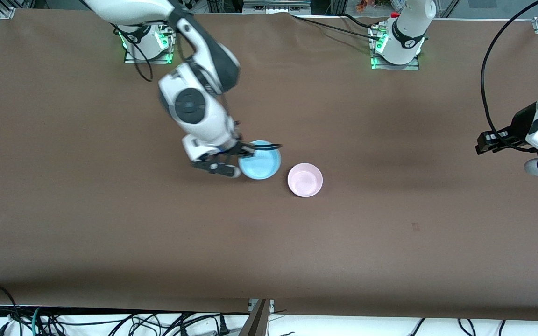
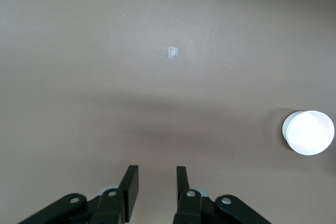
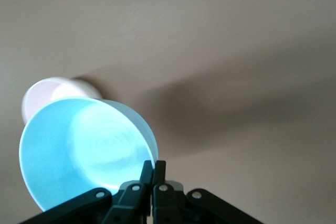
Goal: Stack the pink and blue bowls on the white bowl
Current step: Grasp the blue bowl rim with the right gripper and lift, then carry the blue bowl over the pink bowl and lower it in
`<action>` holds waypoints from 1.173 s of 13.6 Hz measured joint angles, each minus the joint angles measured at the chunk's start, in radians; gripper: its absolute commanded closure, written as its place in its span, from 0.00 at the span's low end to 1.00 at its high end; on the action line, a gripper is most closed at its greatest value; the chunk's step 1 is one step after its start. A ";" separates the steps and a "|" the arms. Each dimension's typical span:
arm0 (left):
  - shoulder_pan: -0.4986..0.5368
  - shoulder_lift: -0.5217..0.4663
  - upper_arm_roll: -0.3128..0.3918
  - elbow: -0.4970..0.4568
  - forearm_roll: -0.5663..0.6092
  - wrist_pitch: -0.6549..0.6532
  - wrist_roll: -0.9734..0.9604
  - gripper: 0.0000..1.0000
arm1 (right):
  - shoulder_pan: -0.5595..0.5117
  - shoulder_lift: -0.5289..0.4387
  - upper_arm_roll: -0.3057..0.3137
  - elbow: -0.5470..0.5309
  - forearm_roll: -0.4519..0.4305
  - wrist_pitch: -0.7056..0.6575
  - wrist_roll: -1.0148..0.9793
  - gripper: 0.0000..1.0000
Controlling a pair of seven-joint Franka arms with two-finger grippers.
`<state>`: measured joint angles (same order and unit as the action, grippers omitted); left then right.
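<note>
The pink bowl [image 1: 305,179] is sitting upright on the brown table [image 1: 110,233] near its middle, nearest of the task's things to the front camera; in the right wrist view it [image 3: 44,93] is showing pale past the blue rim. Just beside it, toward the right arm's end, the blue bowl [image 1: 260,161] is being held by the right gripper [image 1: 243,156], whose jaws are pinching shut on the bowl's rim; in the right wrist view the blue bowl [image 3: 84,150] is tilting, its inside facing the camera, and the fingers [image 3: 148,182] are lying tight together over the rim; whether the bowl is touching the table I cannot tell. The left gripper [image 2: 153,187] is waiting over bare table at the left arm's end, its jaws standing a narrow way apart and holding nothing; its wrist view is showing a round pale bowl [image 2: 308,132] well apart from it, too glaring to tell white from pink; a small scrap of tape [image 2: 172,53] is lying on the cloth.
</note>
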<state>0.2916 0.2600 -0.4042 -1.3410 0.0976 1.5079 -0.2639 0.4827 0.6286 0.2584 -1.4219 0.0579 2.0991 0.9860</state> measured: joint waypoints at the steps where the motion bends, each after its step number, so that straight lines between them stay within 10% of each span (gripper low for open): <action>1: -0.026 -0.001 0.027 0.000 0.000 0.000 0.000 0.63 | 0.034 0.045 -0.001 0.048 0.000 0.018 0.045 1.00; 13: -0.350 -0.090 0.391 -0.073 -0.074 0.043 0.083 0.57 | 0.119 0.217 -0.019 0.142 -0.058 0.240 0.087 1.00; 16: -0.379 -0.125 0.392 -0.098 -0.074 0.054 0.083 0.28 | 0.132 0.260 -0.020 0.173 -0.083 0.270 0.085 1.00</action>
<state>-0.0870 0.1354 -0.0125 -1.4391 0.0235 1.5619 -0.1805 0.6148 0.8887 0.2388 -1.2487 -0.0250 2.3695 1.0705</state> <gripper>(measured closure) 0.568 0.978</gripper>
